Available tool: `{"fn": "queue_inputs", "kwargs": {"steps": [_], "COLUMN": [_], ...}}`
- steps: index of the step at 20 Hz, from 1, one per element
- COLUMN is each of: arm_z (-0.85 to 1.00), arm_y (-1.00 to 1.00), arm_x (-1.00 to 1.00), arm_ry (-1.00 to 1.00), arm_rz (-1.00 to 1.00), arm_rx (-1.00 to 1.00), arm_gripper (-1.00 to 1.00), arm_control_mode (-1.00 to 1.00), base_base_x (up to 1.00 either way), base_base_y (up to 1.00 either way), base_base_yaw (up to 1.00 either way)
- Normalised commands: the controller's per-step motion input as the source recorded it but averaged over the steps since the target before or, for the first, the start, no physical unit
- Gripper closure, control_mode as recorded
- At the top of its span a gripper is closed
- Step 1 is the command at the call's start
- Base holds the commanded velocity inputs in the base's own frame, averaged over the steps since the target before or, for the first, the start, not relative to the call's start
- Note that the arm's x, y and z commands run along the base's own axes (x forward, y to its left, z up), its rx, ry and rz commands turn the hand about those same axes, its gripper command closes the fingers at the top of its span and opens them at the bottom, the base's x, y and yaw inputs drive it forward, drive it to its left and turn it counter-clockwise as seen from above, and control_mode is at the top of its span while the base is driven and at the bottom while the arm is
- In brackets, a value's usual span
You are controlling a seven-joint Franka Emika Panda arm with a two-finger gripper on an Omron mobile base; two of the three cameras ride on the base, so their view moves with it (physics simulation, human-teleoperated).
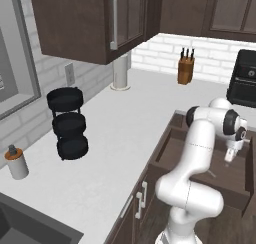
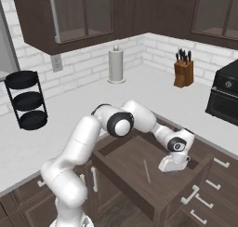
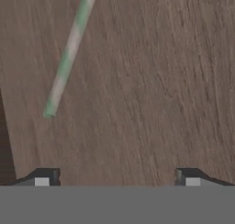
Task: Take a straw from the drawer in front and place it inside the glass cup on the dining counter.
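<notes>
Right base view: straw (image 2: pixel 146 170) lies flat inside open drawer (image 2: pixel 122 152).

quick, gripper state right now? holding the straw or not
Gripper: open, jaws wide apart, holding nothing. It sits low inside the drawer; the straw lies loose on the drawer floor, ahead of the fingertips and off to one side.

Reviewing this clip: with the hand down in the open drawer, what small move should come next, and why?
Probably shift the open gripper sideways over the straw before lowering. The straw lies flat on the drawer floor, off to one side of the spread fingertips, not between them.
</notes>
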Motion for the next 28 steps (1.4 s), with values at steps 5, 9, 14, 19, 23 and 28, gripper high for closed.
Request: {"fn": "queue_inputs", "kwargs": {"steps": [5,9,14,19,23,28], "arm_z": [0.0,0.0,0.0,0.0,0.0,0.0], "arm_y": [0.56,0.45,0.24,0.22,0.28,0.28], "arm_x": [0.0,0.06,0.14,0.04,0.03,0.06], "arm_ry": [0.0,0.0,-0.07,-0.1,-0.04,-0.01], "arm_rz": [-0.14,-0.14,-0.14,-0.17,-0.16,-0.15], "arm_rx": [-0.05,-0.09,-0.09,-0.05,-0.03,-0.03], "arm_gripper": [-1.0,-1.0,-1.0,-1.0,-1.0,-1.0], "arm_control_mode": [-1.0,-1.0,-1.0,-1.0,-1.0,-1.0], "base_base_x": [0.0,0.0,0.0,0.0,0.0,0.0], "base_base_y": [0.0,0.0,0.0,0.0,0.0,0.0], "base_base_yaw": [0.0,0.0,0.0,0.0,0.0,0.0]}}
